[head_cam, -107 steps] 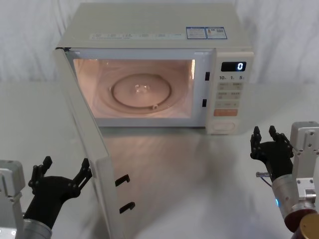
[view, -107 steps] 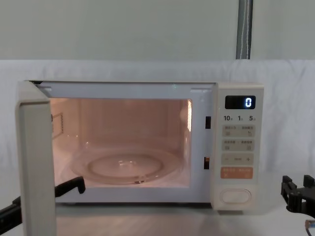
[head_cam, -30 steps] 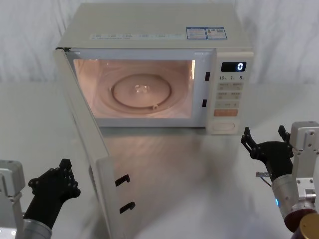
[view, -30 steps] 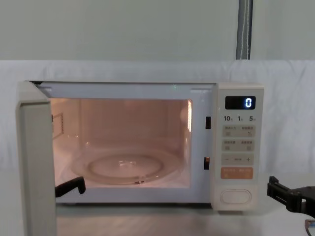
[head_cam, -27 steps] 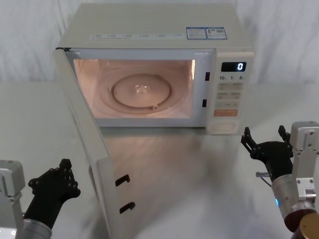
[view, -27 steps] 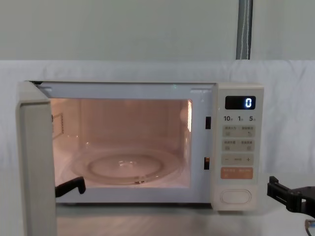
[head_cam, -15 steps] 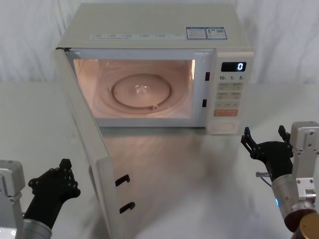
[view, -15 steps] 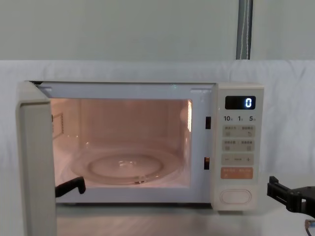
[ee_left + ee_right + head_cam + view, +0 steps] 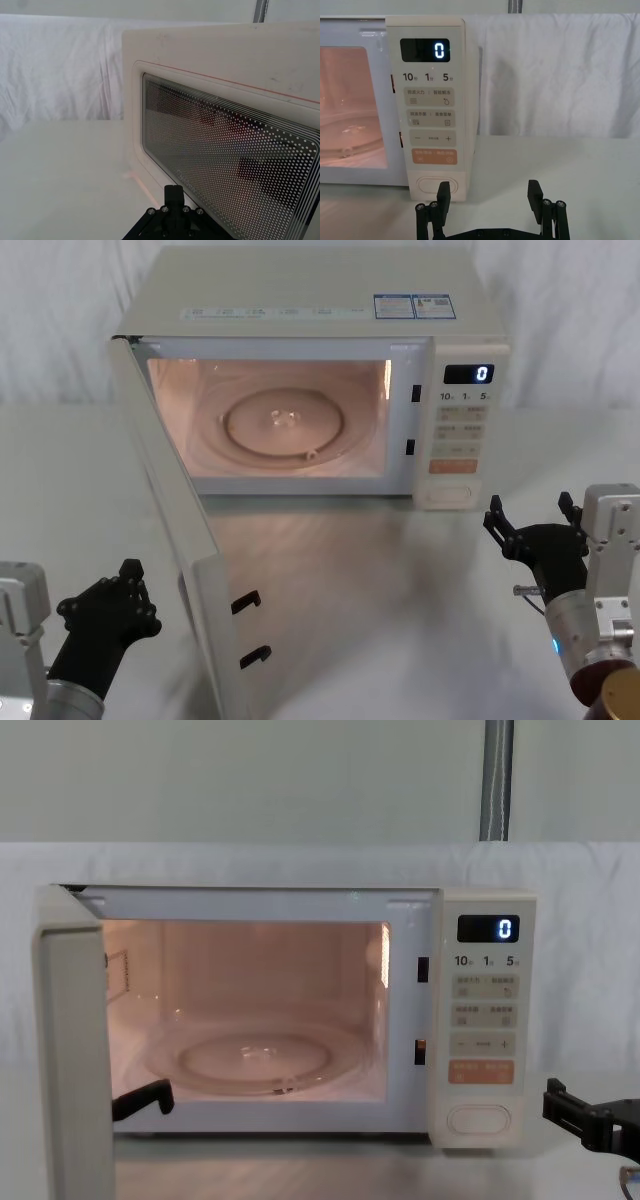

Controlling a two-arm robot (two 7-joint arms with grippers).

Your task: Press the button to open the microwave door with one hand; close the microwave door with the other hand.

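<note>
The cream microwave (image 9: 300, 300) stands at the back of the table, its lit cavity showing a glass turntable. The microwave door (image 9: 175, 530) hangs wide open, swung out toward me on the left. In the left wrist view its dark dotted window (image 9: 230, 150) is close ahead. My left gripper (image 9: 128, 575) is shut and empty, just left of the door's outer face and apart from it. The oval button (image 9: 449, 496) sits at the bottom of the control strip. My right gripper (image 9: 530, 512) is open, low and to the right of the button (image 9: 434, 185), not touching it.
White cloth hangs behind the microwave, and a grey pole (image 9: 497, 780) rises at the back right. The white table (image 9: 400, 590) lies bare between the door and my right arm. Two black latch hooks (image 9: 245, 602) stick out of the door's free edge.
Since 3.6 s ago my left gripper has shut and drawn back from the door, and my right gripper's fingers have spread wider. Nothing has moved in the last second.
</note>
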